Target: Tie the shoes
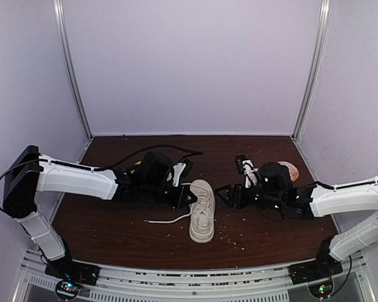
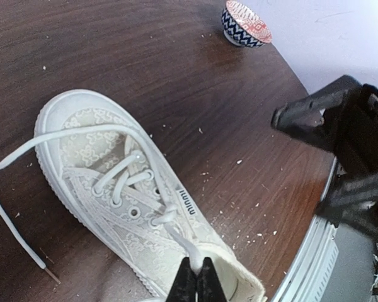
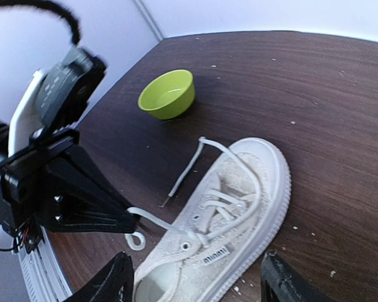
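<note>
The shoe (image 1: 201, 220) lay mid-table (image 1: 113, 220). The left hand (image 2: 195, 283) was clenched on a lace (image 2: 179, 238); the right hand (image 3: 197, 272) gaped, empty. With nothing pinning the shoe, a pull might drag it or slip the lace.

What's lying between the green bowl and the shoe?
In the right wrist view, only a loose lace end crosses the bare dark table between the green bowl and the sneaker.

**Counts on the table**

1 off-white sneaker (image 1: 201, 211). 1 white lace (image 2: 82, 131). 2 bowls: 1 green bowl (image 3: 167, 93), 1 blue-and-red patterned bowl (image 2: 246, 24). 2 grippers: left gripper (image 2: 196, 277), right gripper (image 3: 198, 280). Many small white crumbs, too many to count.
</note>
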You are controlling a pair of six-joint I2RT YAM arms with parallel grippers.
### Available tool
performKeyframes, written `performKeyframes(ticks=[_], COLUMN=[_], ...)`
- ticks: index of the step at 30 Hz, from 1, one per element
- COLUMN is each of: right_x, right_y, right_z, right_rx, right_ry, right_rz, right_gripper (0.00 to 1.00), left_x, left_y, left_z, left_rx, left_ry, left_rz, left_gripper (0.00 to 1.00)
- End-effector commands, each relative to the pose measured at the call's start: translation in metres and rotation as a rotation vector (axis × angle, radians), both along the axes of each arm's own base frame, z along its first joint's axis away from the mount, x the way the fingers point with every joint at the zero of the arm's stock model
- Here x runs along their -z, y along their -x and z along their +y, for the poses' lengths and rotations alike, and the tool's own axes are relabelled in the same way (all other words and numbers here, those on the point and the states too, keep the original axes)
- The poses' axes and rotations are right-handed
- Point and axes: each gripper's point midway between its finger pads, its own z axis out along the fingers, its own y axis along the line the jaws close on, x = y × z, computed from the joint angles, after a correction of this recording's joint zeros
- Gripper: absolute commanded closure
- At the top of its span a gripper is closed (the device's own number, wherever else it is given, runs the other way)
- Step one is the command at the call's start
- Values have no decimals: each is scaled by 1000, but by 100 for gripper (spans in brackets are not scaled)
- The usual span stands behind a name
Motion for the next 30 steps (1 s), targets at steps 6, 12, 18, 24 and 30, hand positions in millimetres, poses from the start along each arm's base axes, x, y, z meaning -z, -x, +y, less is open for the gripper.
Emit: performKeyframes(ticks=[6, 12, 18, 24, 30], right_x=[7, 24, 28, 29, 31], right_y=[10, 7, -3, -13, -20], right_z=[55, 69, 83, 84, 79], right_rx=[-109, -120, -124, -110, -75], right_ry=[42, 114, 158, 228, 260], right_rz=[-191, -211, -239, -275, -286], right_gripper=[29, 29, 30, 45, 65], left_x=[-20, -18, -15, -15, -15], left_y=[-4, -2, -1, 1, 2], left_z=[-18, -18, -19, -18, -20], left_rx=[14, 19, 27, 32, 39], left_ry=[50, 47, 47, 42, 47], left_rz=[43, 53, 64, 65, 74], left_gripper=[100, 100, 100, 100, 100])
